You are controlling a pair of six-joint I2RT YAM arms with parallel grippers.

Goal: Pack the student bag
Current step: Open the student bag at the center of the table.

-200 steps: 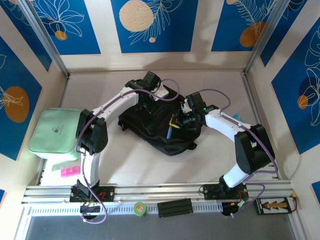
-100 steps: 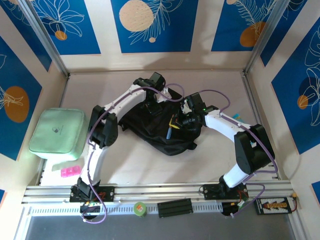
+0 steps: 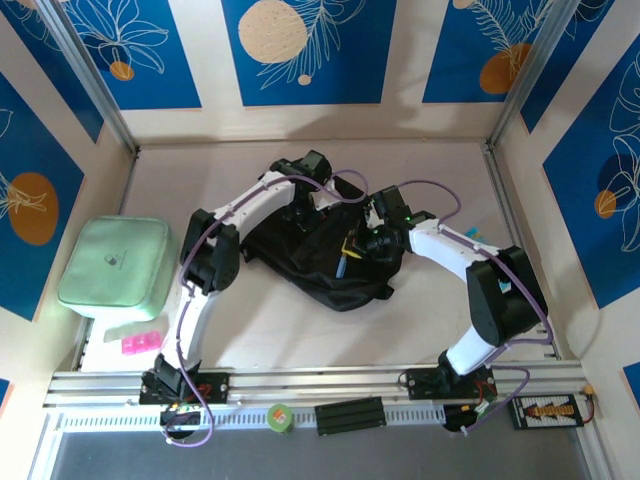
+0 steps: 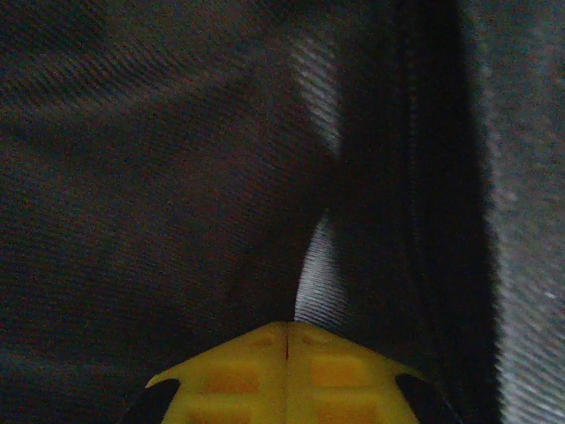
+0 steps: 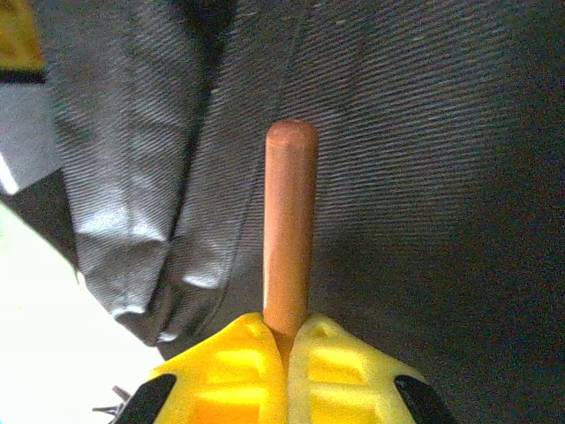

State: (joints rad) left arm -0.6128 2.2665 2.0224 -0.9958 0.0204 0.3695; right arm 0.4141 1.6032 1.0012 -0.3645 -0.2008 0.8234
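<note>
the student bag is a large black backpack of soft woven fabric, slumped and creased in the middle of the pale table, a little to the far side. up close its cloth shows a fine diagonal weave, with folds that catch the light grey.

my left gripper comes down on the bag's far left part. in my left wrist view, its yellow tips are pressed together with no gap, and a raised fold of the bag's cloth starts right at them. i cannot tell whether that fold is pinched between them.

my right gripper sits over the bag's right part, near the middle. it is clamped on a smooth reddish-brown rod with a rounded end, which sticks straight out past the tips over the black fabric.

a mint-green padded rectangular pouch lies at the table's left edge, well apart from the bag.
</note>
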